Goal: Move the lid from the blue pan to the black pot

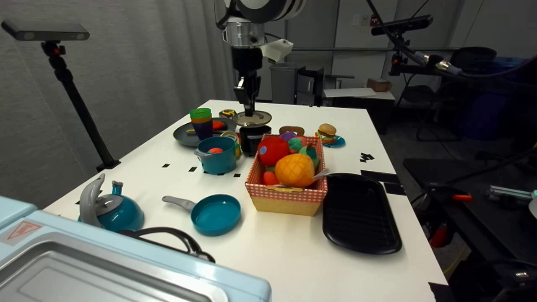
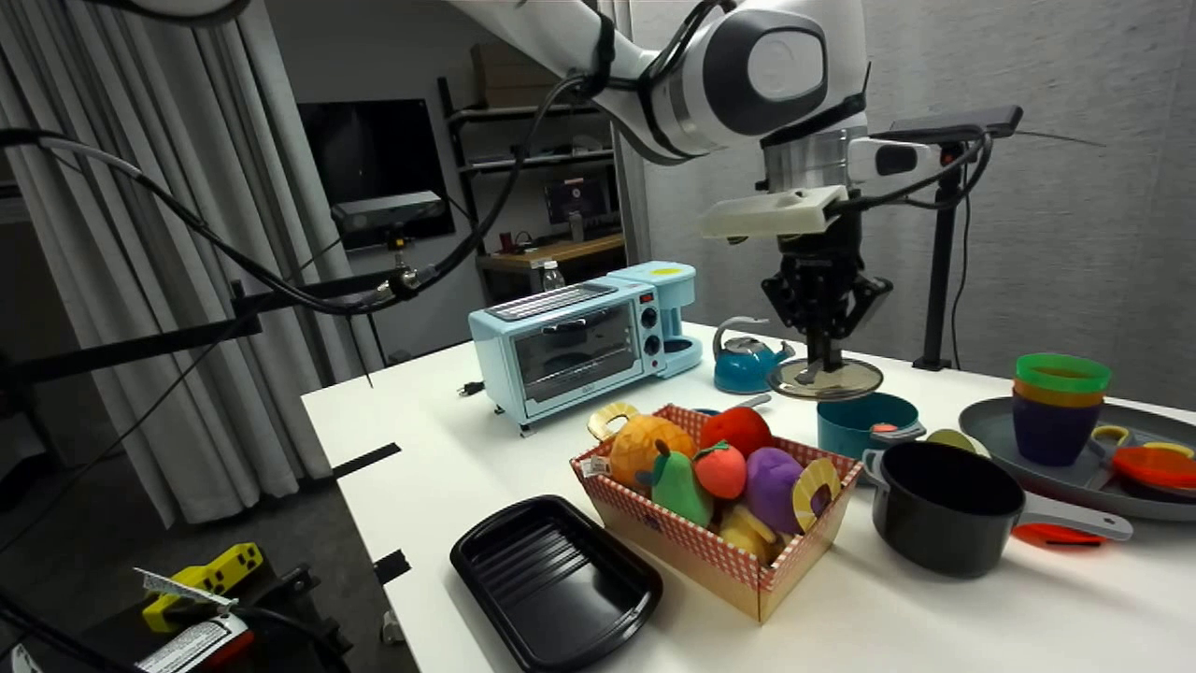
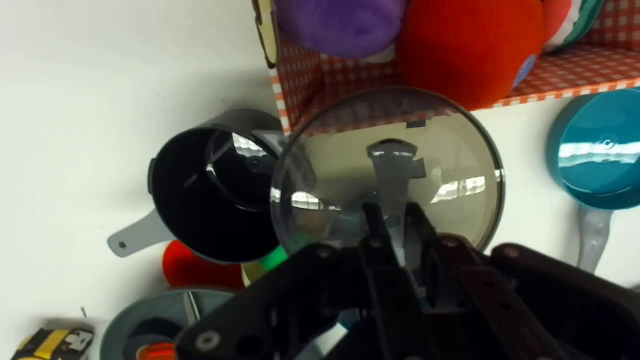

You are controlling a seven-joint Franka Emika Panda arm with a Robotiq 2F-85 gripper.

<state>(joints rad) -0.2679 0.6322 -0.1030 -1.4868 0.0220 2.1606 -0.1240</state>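
Pale-blue toaster oven (image 1: 168, 261) lies nearest the camera in an exterior view, well apart from the claw (image 3: 393, 210). Claw is clamped on the grey handle (image 3: 391, 160) of the lid (image 3: 350, 165), which hangs roughly level below the claw, above the tabletop (image 3: 100, 90). Lid: round, shallow, see-through, smoke-tinted, with thin dark rim and bright window-shaped reflections; the red-checked basket (image 3: 565, 93) edge shows through it. Left of the claw in the wrist view and lower, the black saucepan (image 3: 195, 200) shows its dark interior, partly behind the lid. Teal frying pan (image 3: 607, 135) lies to the claw's right there.
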